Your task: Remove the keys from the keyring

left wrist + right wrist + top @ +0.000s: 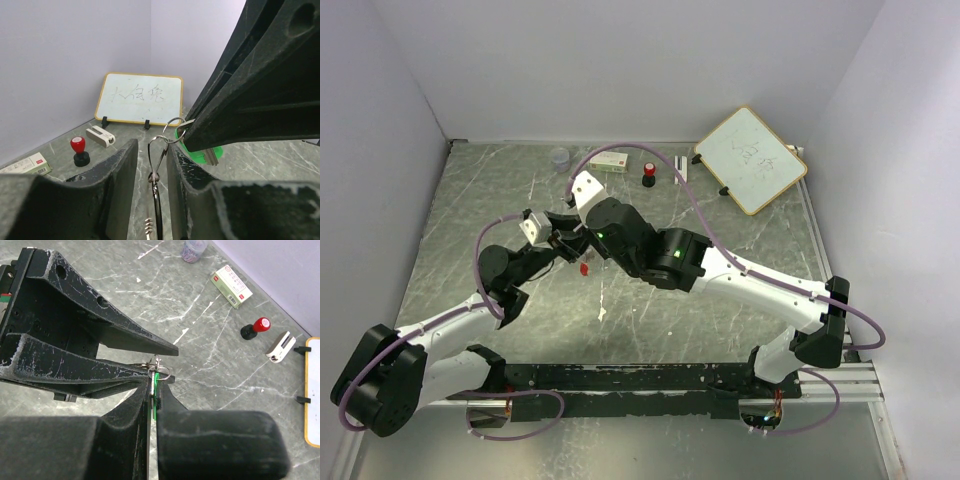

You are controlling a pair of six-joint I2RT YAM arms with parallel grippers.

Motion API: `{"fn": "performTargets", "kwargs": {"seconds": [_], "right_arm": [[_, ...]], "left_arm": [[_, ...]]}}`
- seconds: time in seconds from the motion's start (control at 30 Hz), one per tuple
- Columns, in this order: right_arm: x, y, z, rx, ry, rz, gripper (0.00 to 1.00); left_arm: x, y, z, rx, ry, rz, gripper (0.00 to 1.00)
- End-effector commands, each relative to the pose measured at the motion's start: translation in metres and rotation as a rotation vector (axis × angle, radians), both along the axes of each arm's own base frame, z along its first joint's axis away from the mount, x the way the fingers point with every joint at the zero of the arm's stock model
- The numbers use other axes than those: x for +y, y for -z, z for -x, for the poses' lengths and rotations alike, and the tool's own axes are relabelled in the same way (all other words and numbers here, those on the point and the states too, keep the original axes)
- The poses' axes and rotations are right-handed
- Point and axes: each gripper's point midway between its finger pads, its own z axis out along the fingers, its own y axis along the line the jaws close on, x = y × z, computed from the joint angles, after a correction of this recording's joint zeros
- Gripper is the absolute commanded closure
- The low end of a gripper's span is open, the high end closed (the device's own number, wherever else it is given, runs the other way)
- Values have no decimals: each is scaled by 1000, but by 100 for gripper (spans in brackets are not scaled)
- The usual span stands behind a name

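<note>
The two grippers are meeting above the middle of the tabletop [650, 335], a little toward its left edge. The right gripper [155, 386] is pressing its jaws together on the green key [199, 153]. The green plastic head is sitting flat between its two fingers, and the metal blade is sticking out beside them.

The keyring [172, 131] is hanging on this key, just at the right gripper's fingertips. Its thin silver loops are running down into the gap of the left gripper [152, 150]. The left jaws are standing apart, one finger on each side of the wire, and some free space is showing on both sides. I cannot tell whether either finger is touching the ring.

The red key [584, 268] is showing just on the near side of the grippers in the top view. It is not clear whether it is lying on the tabletop or hanging from the ring.

Along the far edge a clear cup [560, 156], a box [610, 161] and a black stamp [648, 177] with a red top are standing in a row, well apart from the grippers. A whiteboard [752, 158] is standing on small black feet in the far right corner.
</note>
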Motion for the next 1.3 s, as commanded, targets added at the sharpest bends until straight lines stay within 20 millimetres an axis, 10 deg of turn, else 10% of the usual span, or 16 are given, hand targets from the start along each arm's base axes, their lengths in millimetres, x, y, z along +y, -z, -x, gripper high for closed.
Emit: {"fn": "performTargets", "kwargs": {"seconds": [0.0, 0.93, 1.27], "right_arm": [[6, -14, 1, -18, -5, -29, 100], [-7, -28, -5, -68, 45, -53, 100], [-9, -29, -4, -69, 43, -56, 100]], "left_arm": [[-1, -10, 6, -53, 13, 12, 62], [1, 4, -1, -32, -24, -64, 84], [5, 11, -10, 9, -70, -56, 68]]}}
